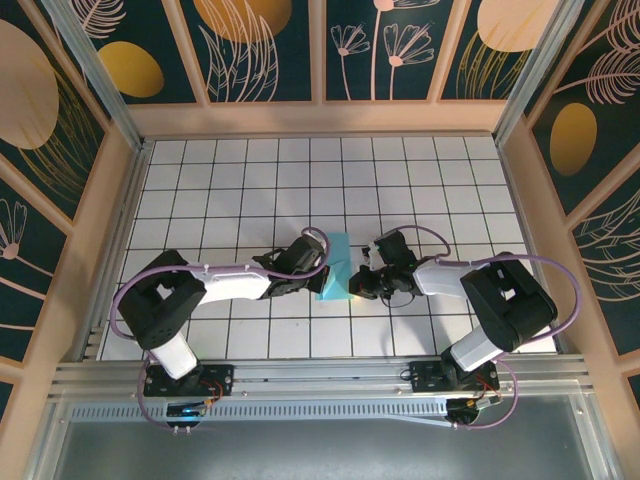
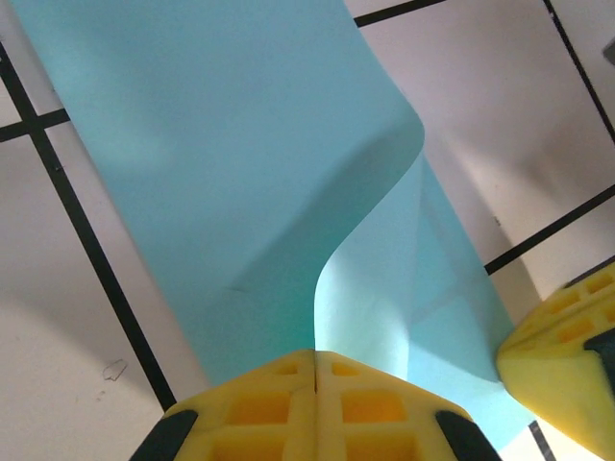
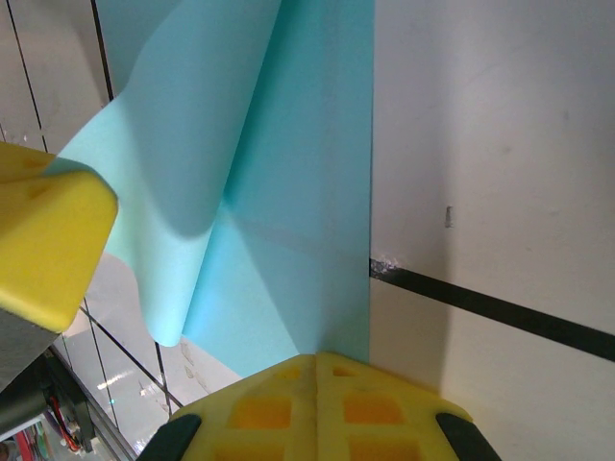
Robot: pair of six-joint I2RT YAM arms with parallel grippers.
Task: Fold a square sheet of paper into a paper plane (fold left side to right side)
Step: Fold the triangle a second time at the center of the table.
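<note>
The square sheet of paper [image 1: 337, 262] is light turquoise and lies mid-table between both arms. In the left wrist view the paper [image 2: 240, 144] has one flap lifted and curled, and that flap's edge runs straight into the seam of my left gripper [image 2: 315, 353], which is shut on it. My left gripper [image 1: 319, 281] sits at the sheet's left side. My right gripper [image 1: 357, 287] is at the sheet's right side. It [image 3: 317, 360] is shut, its tips against the flat paper [image 3: 298, 192] by the straight right edge. No paper plane shape shows.
The table [image 1: 240, 180] is white with a black grid, walled by wooden panels [image 1: 320, 118] on three sides. A metal rail [image 1: 320, 375] runs along the near edge by the arm bases. Each wrist view catches the other arm's yellow fingers [image 2: 562, 365] [image 3: 48, 240] close by.
</note>
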